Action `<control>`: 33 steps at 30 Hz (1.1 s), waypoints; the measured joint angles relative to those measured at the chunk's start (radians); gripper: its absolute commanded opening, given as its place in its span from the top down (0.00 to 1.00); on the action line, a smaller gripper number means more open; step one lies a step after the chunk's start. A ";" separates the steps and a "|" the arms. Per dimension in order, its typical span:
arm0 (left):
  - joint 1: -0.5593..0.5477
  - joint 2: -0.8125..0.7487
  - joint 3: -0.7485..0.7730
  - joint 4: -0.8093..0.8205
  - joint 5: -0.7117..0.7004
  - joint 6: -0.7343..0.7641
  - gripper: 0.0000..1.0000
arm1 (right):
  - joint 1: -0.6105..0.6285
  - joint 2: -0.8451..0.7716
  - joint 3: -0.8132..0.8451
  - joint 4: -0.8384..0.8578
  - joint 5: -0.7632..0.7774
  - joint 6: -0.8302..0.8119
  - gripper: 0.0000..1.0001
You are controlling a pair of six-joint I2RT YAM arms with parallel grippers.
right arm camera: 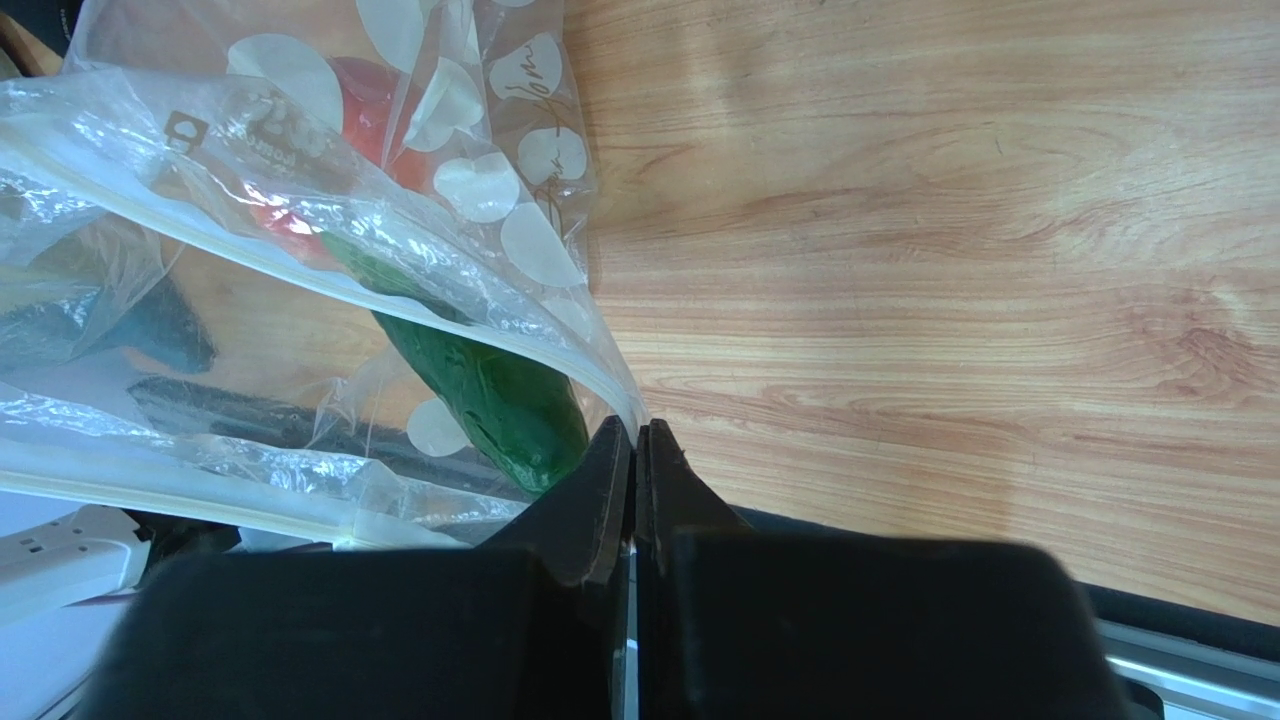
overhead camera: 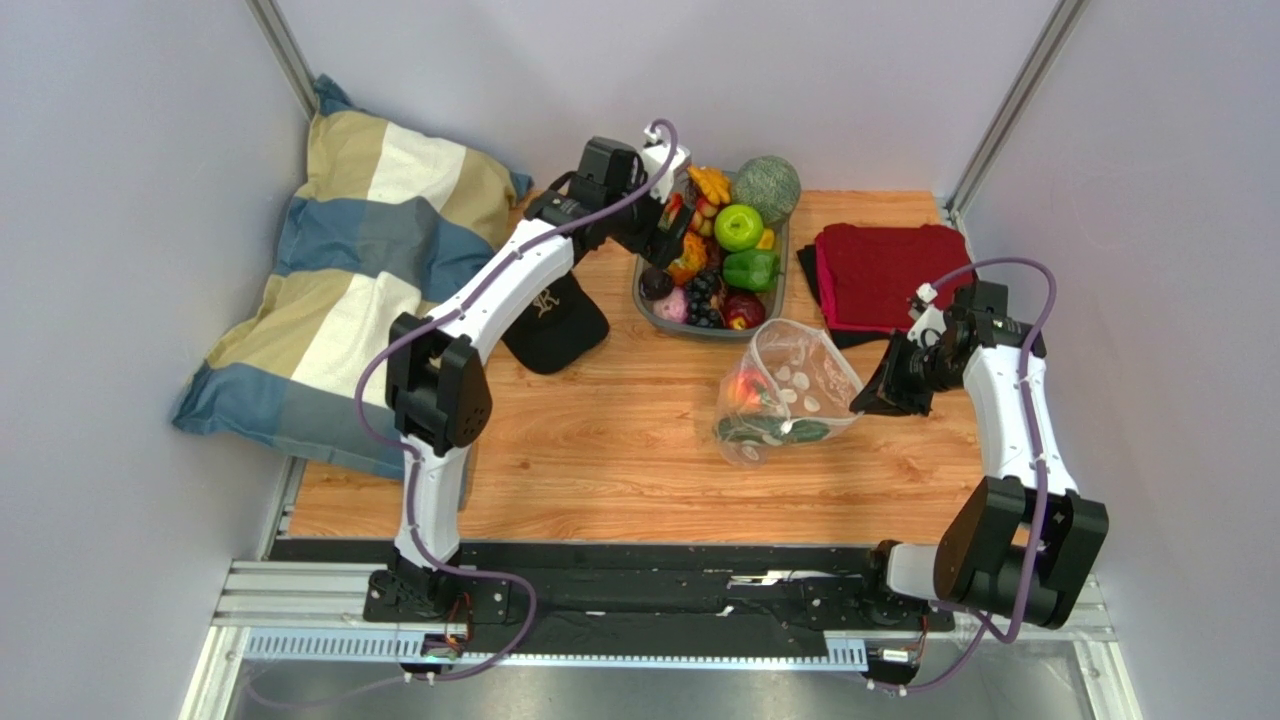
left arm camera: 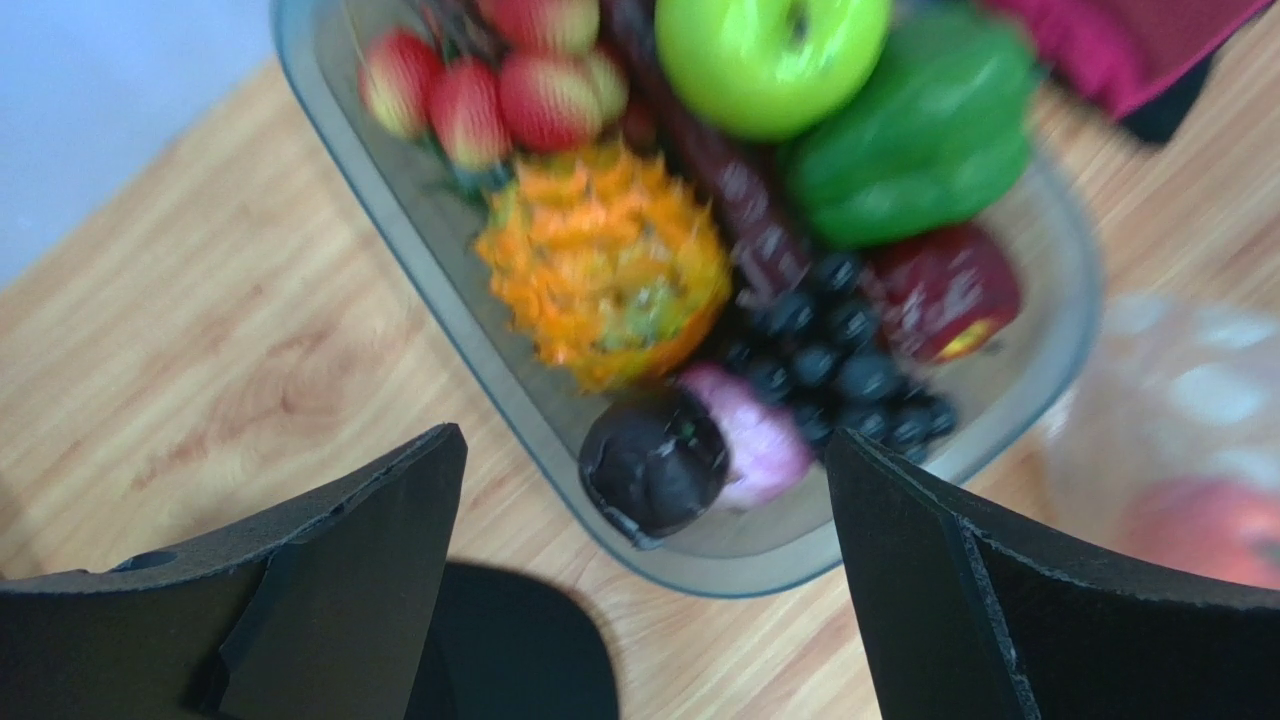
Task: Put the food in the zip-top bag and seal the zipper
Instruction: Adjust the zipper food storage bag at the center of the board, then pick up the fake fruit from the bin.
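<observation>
Clear dotted plastic: the zip-top bag sits on the counter right of centre. The right end effector is pressed together, pinching its mouth edge by the zipper. Inside lie 1 cucumber and 1 red fruit. Farther off, the left end effector hangs spread over the grey tray of fruit. It should centre on 1 piece before closing.

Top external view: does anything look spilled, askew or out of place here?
Nothing looks spilled or damaged. The zip-top bag stands open on the table, its mouth edge pinched by the right gripper. Only the striped pillow looks askew, overhanging the table's left edge.
</observation>
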 measured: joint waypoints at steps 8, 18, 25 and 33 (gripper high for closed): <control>0.005 0.100 -0.033 -0.066 0.035 0.194 0.07 | -0.002 -0.013 -0.003 0.003 -0.013 0.000 1.00; 0.005 0.126 -0.045 -0.090 0.061 0.276 0.33 | -0.002 -0.005 -0.003 0.003 -0.052 0.003 1.00; 0.005 0.126 -0.045 -0.090 0.072 0.312 0.61 | -0.002 0.021 0.001 0.003 -0.086 0.004 1.00; 0.005 0.100 -0.045 -0.093 0.099 0.317 0.70 | -0.001 0.029 0.013 0.006 -0.116 0.005 1.00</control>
